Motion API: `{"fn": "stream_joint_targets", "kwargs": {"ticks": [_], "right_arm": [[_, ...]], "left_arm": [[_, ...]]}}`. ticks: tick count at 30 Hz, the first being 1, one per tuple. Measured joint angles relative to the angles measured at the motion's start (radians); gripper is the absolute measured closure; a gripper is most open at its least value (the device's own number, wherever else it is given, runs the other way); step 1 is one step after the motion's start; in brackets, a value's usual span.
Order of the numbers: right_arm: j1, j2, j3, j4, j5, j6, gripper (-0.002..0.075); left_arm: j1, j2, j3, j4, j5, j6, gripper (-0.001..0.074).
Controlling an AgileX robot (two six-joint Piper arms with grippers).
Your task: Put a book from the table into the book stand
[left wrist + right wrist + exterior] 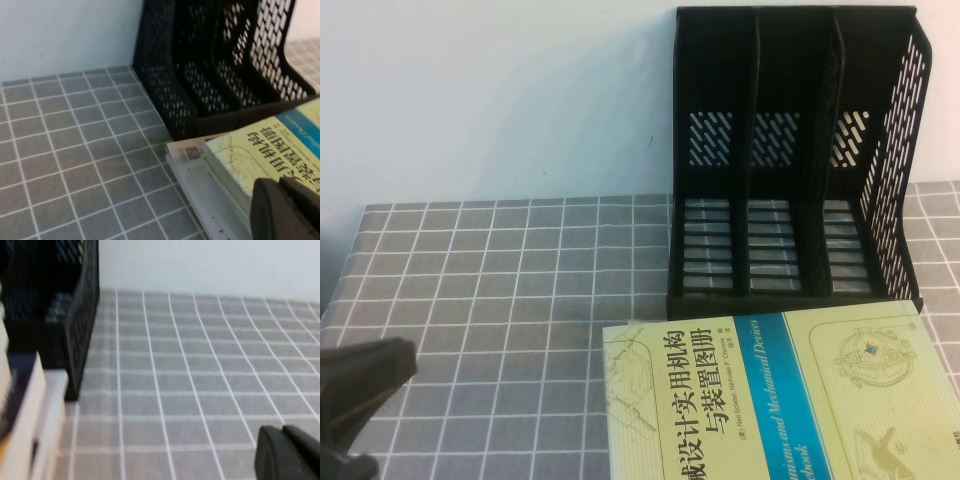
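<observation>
Jaws of left gripper and right gripper cropped, aperture unreadable.

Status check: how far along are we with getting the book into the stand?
Nothing looks done: all three slots of the stand are bare, and the book lies flat on the table in front of it, on top of another book. In hand: nothing. The left pincer sits low at the table's left; the right pincer hovers over cloth. Left: grasp, lift, insert.
</observation>
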Motion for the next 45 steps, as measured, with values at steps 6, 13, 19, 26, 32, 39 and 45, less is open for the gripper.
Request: {"fn": "stream_joint_targets", "kwargs": {"ticks": [6, 13, 19, 26, 32, 39, 45], "right_arm": [[0.0, 0.0, 0.0, 0.255, -0.203, 0.08, 0.0729], [0.0, 0.0, 0.0, 0.515, -0.26, 0.104, 0.0729], [0.0, 0.0, -0.065, 0.546, -0.124, 0.066, 0.0729], [0.0, 0.008, -0.204, 0.545, -0.074, -0.092, 0.0729], [0.0, 0.15, -0.317, 0.537, -0.073, -0.203, 0.0729], [0.068, 0.325, -0.434, 0.508, -0.014, -0.231, 0.0729], [0.124, 0.51, -0.558, 0.402, 0.169, -0.233, 0.0729]], "left_arm": [[0.0, 0.142, -0.127, -0.002, 0.074, 0.043, 0.0737], [0.0, 0.268, -0.153, -0.002, 0.103, 0.035, 0.0737], [0.043, 0.288, -0.153, -0.031, 0.103, 0.031, 0.0737], [0.111, 0.29, -0.153, -0.054, 0.103, 0.031, 0.0737], [0.113, 0.302, -0.159, -0.072, 0.156, 0.027, 0.0737], [0.113, 0.341, -0.162, -0.079, 0.226, 0.027, 0.0737], [0.113, 0.342, -0.175, -0.082, 0.256, 0.027, 0.0737]]}}
